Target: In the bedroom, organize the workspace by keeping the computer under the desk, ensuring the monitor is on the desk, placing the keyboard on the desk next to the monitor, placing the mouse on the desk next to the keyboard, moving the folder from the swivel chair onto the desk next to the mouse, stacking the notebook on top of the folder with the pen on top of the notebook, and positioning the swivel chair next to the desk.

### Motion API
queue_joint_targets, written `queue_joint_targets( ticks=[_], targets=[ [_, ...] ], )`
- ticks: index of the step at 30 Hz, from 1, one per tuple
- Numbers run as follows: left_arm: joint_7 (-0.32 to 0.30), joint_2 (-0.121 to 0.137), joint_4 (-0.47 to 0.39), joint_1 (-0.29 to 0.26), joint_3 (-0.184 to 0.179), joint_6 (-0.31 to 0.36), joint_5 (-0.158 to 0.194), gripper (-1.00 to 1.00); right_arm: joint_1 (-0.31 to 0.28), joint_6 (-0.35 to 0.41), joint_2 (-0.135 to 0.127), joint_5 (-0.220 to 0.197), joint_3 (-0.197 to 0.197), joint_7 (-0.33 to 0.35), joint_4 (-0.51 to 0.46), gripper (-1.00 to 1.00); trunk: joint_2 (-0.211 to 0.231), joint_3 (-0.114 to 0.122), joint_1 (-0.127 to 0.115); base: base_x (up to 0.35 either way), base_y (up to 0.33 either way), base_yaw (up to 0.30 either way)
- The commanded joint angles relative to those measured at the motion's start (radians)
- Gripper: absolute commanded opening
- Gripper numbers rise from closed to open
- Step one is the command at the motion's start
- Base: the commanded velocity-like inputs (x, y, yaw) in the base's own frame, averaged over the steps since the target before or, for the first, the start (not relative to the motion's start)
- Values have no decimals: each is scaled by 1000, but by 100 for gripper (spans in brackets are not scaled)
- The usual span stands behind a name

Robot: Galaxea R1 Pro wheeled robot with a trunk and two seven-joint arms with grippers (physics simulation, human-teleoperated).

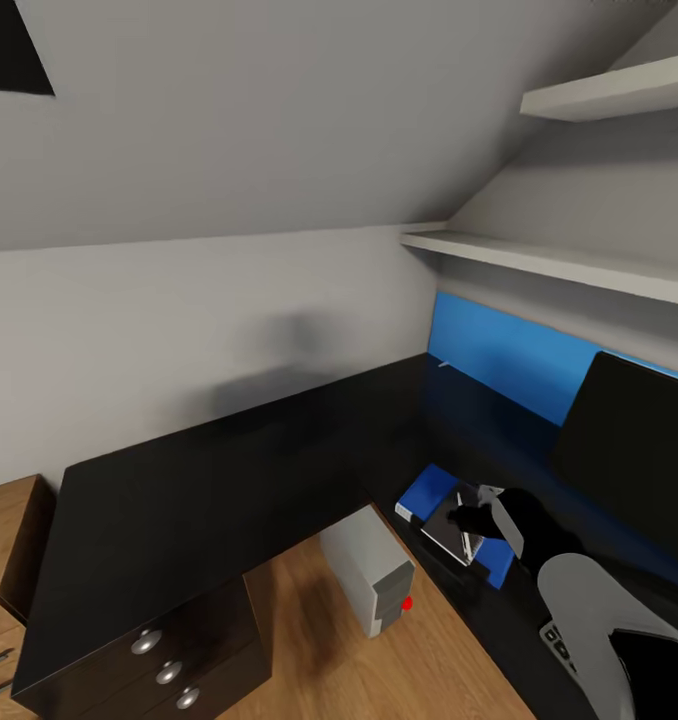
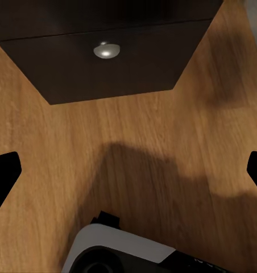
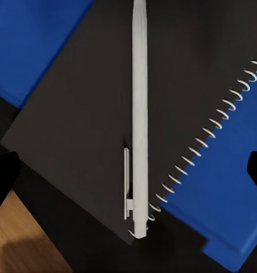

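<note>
The glossy black worktop (image 1: pixel 209 480) runs in an L from the drawer unit (image 1: pixel 169 665) at the near left to the far right corner, where the black monitor (image 1: pixel 634 470) stands on it against a blue wall panel (image 1: pixel 509 360). The blue folder (image 1: pixel 429 495) lies flat on the worktop in front of the monitor, with the dark spiral notebook (image 3: pixel 88 125) stacked on it at an angle and the white pen (image 3: pixel 139 114) lying along the notebook's cover. The right gripper (image 1: pixel 474 520) hovers directly above this stack, its fingers (image 3: pixel 2 176) spread apart and released, holding nothing. The grey computer tower (image 1: pixel 371 570) stands on the wood floor (image 1: pixel 309 650) under the worktop's near edge. A corner of the keyboard (image 1: pixel 557 640) peeks out at the near right beside the robot's arm. The left gripper (image 2: pixel 128 170) hangs over the floor near the drawer unit, fingers wide open and empty
</note>
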Motion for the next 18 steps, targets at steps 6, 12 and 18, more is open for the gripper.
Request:
queue_joint_targets(
  ticks=[6, 12, 18],
  targets=[
    [1, 0, -1, 0, 0, -2, 4, 100, 0, 4, 44, -3, -4, -7, -70, 100, 41, 19, -23, 0, 0, 91],
    [1, 0, -1, 0, 0, -2, 4, 100, 0, -9, 88, -1, -2, -77, -92, 100, 83, 40, -46, 0, 0, 217],
    [1, 0, -1, 0, 0, -2, 4, 100, 0, -74, 93, -1, -3, -108, -92, 100, 125, 61, -69, 0, 0, 239]
  ],
)
